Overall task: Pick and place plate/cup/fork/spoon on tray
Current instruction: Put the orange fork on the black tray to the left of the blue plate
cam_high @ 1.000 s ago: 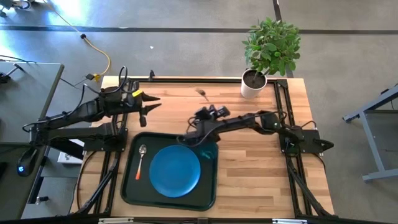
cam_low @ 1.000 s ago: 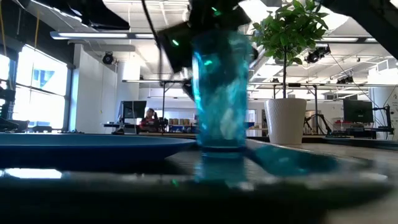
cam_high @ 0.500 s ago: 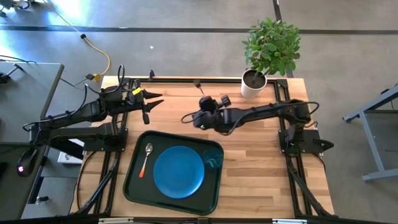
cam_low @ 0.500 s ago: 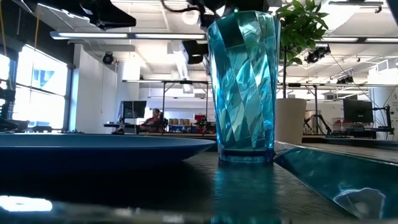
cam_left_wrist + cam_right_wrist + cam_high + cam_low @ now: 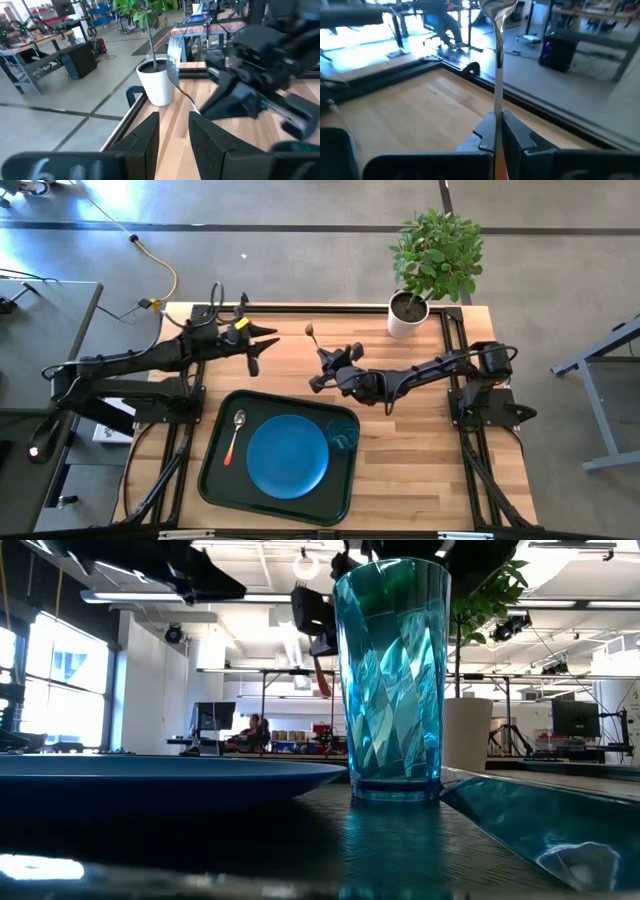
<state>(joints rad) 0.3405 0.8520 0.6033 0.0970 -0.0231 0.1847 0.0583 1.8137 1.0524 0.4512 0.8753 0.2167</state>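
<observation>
The dark tray (image 5: 215, 470) lies at the table's near middle. On it lie the blue plate (image 5: 287, 457), the orange-handled spoon (image 5: 233, 436) to the plate's left, and the teal cup (image 5: 343, 436), which stands upright at the plate's right and also shows in the low view (image 5: 392, 680). My right gripper (image 5: 323, 364) is beyond the tray, shut on the fork (image 5: 313, 338). My left gripper (image 5: 262, 345) is open and empty over the far left of the table, left of the fork. My right gripper pinches the fork between its two fingers (image 5: 519, 134), where the silver neck (image 5: 498, 102) meets the orange handle. The fingers lie along the fork. The tines (image 5: 497, 9) stick out past the fingertips toward the table's far left. The fork seems lifted clear of the table.
A white pot with a green plant (image 5: 408, 315) stands at the table's far right corner. Black frame rails run along the table's edges. Bare wood lies right of the tray and between the tray and the far edge.
My right gripper has lifted the fork a little higher and turned it. My left gripper has moved toward the table's right, nearer the fork.
</observation>
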